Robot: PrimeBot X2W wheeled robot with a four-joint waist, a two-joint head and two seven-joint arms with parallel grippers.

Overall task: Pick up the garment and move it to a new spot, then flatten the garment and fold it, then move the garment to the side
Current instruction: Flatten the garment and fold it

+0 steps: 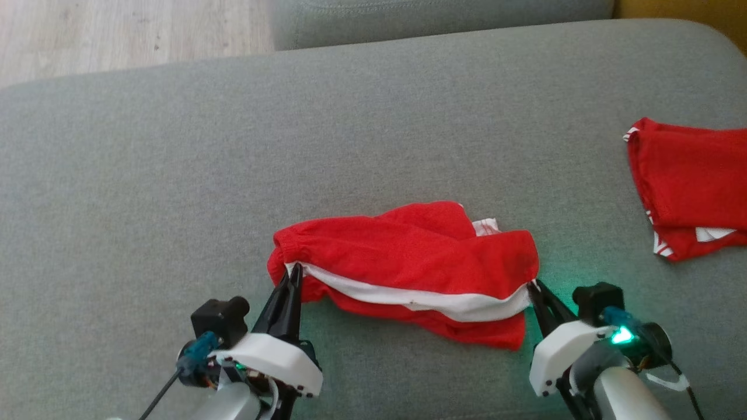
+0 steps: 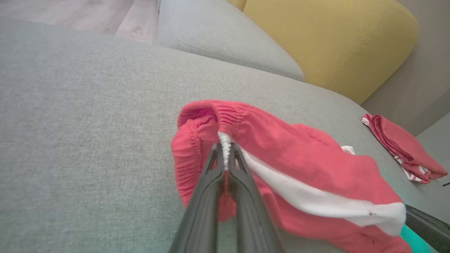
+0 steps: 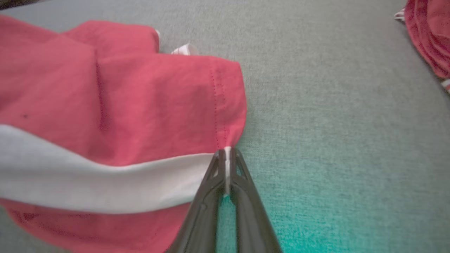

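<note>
The garment (image 1: 402, 256) is a pair of red shorts with a white side stripe, lying bunched on the grey cushion (image 1: 175, 175). My left gripper (image 1: 295, 269) is shut on the garment's elastic waistband end; in the left wrist view the fingertips (image 2: 225, 147) pinch the white stripe of the garment (image 2: 281, 154). My right gripper (image 1: 532, 286) is shut on the garment's hem corner at the stripe's other end. The right wrist view shows the closed fingers (image 3: 226, 158) clamping the white edge of the garment (image 3: 140, 105).
A second red garment (image 1: 688, 186) lies folded at the cushion's right edge, also seen as a red garment (image 2: 400, 147) in the left wrist view. A yellow cushion (image 2: 334, 38) and another grey cushion (image 1: 437, 17) sit behind. Wooden floor (image 1: 117, 35) is at the far left.
</note>
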